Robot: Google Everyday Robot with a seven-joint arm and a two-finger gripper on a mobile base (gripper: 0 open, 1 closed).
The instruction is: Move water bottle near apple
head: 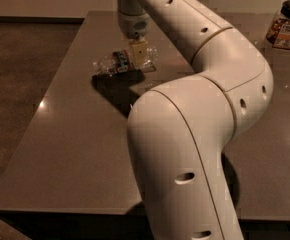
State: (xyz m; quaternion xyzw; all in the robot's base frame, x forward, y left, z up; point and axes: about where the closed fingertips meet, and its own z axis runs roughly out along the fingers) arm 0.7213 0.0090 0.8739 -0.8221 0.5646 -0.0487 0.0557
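The water bottle [116, 63] is clear ribbed plastic with a blue-red-white label band. It lies on its side at the far left part of the grey table [70, 144], with a dark shadow just in front of it. My gripper [138, 55] comes straight down onto the bottle's middle. Its yellowish fingers [140, 53] are closed around the bottle. I cannot tell whether the bottle touches the table. The apple is out of view; my large white arm [200, 84] blocks much of the table's right side.
A jar with a dark lid and a brown label [287, 28] stands at the far right of the table. The table's left edge runs along a brown floor [20, 74]. My arm's elbow fills the middle and lower right.
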